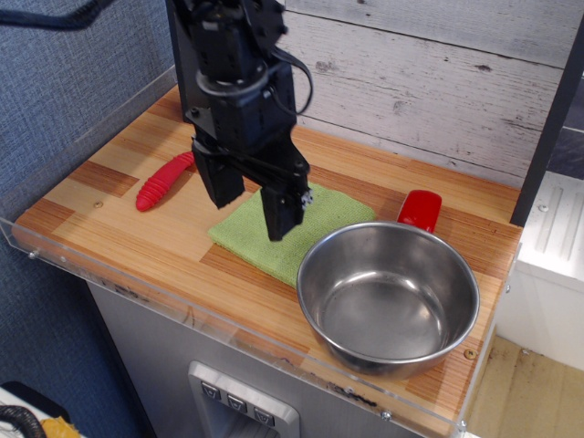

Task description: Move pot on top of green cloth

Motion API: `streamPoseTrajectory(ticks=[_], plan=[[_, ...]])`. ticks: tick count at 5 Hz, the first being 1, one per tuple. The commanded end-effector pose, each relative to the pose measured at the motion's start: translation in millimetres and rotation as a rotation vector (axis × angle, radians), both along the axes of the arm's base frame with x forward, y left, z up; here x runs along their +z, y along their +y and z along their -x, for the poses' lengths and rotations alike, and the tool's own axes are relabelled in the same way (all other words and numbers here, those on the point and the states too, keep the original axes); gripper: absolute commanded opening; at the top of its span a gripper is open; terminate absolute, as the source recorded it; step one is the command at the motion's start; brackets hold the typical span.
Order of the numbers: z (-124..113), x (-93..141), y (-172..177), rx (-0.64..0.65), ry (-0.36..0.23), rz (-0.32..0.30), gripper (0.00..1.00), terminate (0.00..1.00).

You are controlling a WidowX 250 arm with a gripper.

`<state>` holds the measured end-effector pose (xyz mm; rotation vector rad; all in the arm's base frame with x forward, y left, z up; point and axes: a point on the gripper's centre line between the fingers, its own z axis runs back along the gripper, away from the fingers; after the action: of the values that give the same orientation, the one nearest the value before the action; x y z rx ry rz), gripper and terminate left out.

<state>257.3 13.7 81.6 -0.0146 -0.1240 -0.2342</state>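
The pincer [248,203] is hanging released and empty over the green cloth [301,230], approach step underway, with the pot [388,297] sitting on the bench [109,224] at four o'clock, its rim needing gripping next.

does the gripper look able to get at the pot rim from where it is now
Probably yes. The gripper hangs open over the green cloth, just left of the pot. The pot's near rim is bare, with nothing between them; the red object sits behind it, out of the way.

The arm [239,82] hides part of the green cloth [301,233] and perhaps the spoon's [162,182] bowl.
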Motion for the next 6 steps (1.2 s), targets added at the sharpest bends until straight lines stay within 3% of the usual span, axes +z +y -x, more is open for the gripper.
streamPoseTrajectory(ticks=[1,3,4,6], plan=[[2,-6,-25,0.024,0.019,-0.048,1.00,0.00],[-5,-27,-44,0.073,0.035,-0.060,1.00,0.00],[-5,-32,-43,0.090,0.035,-0.047,0.00,0.00],[-4,-28,-42,0.097,0.030,-0.031,0.00,0.00]])
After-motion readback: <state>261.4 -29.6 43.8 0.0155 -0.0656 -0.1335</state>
